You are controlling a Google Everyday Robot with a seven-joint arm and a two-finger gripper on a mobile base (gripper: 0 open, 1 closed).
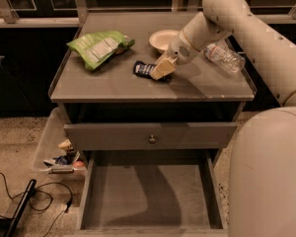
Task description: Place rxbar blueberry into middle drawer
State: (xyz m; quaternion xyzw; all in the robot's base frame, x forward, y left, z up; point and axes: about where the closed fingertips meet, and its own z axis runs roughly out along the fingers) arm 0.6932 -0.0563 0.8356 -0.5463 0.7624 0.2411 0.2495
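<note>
The rxbar blueberry [144, 69], a small dark bar with white lettering, lies flat on the cabinet top [113, 85] near its middle. My gripper [163, 68] reaches in from the upper right and sits at the bar's right end, covering that end. The bar still rests on the top. The middle drawer [148, 201] is pulled out wide at the bottom of the view, showing a bare grey floor with the arm's shadow on it.
A green chip bag [98, 47] lies at the left of the top, a white bowl [163, 38] at the back, and a clear plastic bottle [224, 57] at the right. A shut drawer front with a round knob [151, 138] sits above the open drawer. A bin of clutter [61, 157] and cables lie on the floor at the left.
</note>
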